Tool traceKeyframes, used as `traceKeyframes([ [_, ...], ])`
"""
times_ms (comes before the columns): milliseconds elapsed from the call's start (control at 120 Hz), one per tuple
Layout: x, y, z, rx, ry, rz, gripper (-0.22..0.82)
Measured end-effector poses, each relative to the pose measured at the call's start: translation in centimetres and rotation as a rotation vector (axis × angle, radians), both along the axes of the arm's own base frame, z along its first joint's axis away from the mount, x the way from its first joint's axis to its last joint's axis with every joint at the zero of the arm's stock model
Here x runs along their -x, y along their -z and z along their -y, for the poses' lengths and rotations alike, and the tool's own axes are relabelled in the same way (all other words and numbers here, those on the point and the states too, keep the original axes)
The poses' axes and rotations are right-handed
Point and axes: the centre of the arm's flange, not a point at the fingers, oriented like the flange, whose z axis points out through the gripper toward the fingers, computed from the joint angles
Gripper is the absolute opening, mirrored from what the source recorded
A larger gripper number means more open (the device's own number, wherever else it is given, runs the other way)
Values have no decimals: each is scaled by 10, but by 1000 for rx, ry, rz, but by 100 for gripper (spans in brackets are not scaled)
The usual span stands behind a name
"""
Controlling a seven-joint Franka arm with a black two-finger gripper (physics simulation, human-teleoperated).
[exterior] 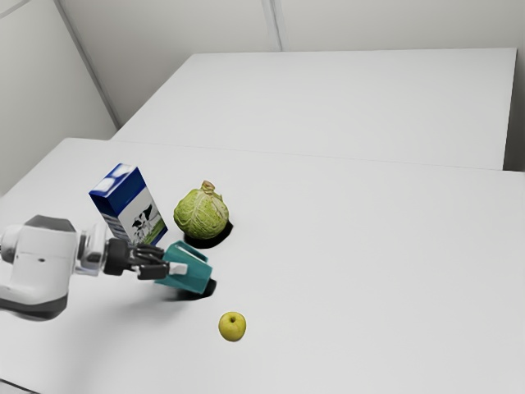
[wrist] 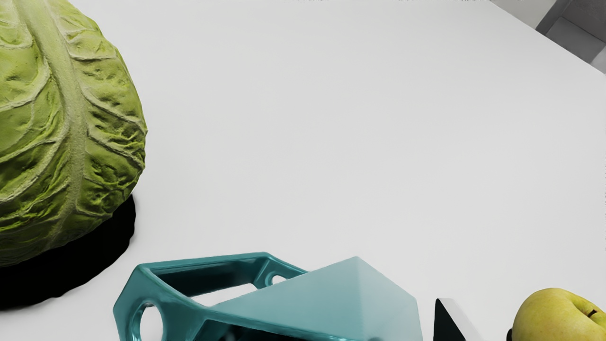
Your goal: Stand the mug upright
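A glossy teal, faceted mug [exterior: 190, 271] was pictured tilted toward the white table's [exterior: 353, 271] edge at the exterior view's left, between cabbage [exterior: 201, 215] and yellow apple [exterior: 232, 327]. The black two-finger gripper [exterior: 175, 266] was holding it.

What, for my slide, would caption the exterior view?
Gripper at a tilted teal mug; cabbage, carton and yellow apple nearby.

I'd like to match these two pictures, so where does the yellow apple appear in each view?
Exterior view: the yellow apple sits on the white table, below the teal mug and slightly toward the exterior view's right.
Wrist view: it is past the mug, on the side away from the cabbage, partly cut off by the picture's edge.
Shared landmark: the mug, between cabbage and apple in both.
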Motion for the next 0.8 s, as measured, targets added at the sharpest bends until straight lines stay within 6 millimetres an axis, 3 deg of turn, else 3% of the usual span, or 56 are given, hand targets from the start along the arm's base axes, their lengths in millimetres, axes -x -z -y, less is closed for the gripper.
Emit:
traceKeyframes([
  [258,-11,-8,10,4,16,27,-9],
  [800,-36,-30,24,-18,20,96,-18],
])
